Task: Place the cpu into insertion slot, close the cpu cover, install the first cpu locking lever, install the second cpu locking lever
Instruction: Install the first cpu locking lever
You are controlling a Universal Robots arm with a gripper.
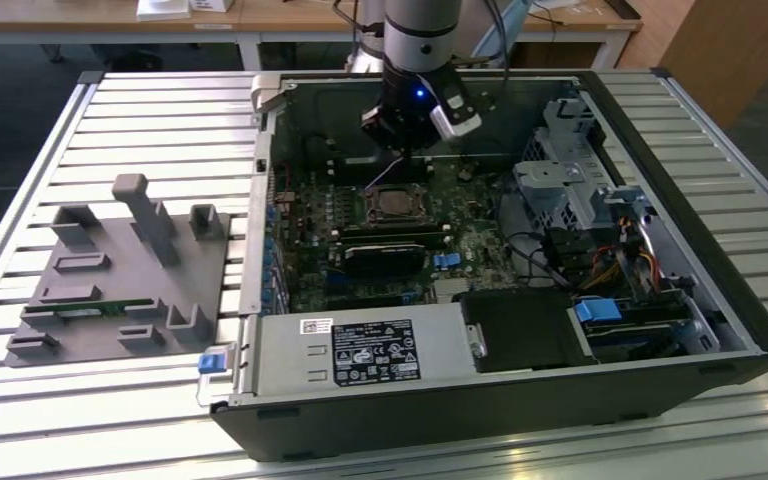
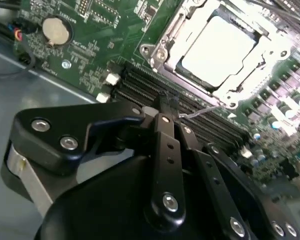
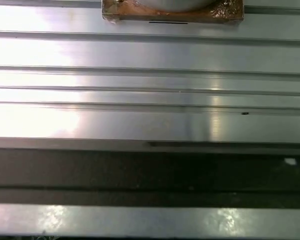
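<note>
A ribbed silver aluminium worktable [image 1: 117, 130] spans the exterior view, bright light glaring off its slats. Behind it stands a long pale wooden desk [image 1: 117, 20] on white legs. A light brown wooden panel [image 1: 738, 50] rises on the exterior view's right, over dark floor [image 1: 11, 70].

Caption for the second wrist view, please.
Gripper beside memory slots, cpu seated in insertion slot.

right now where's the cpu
The cpu sits in the insertion slot on the green board, beside the long black memory slots in the second wrist view; the gripper is over those slots.
</note>
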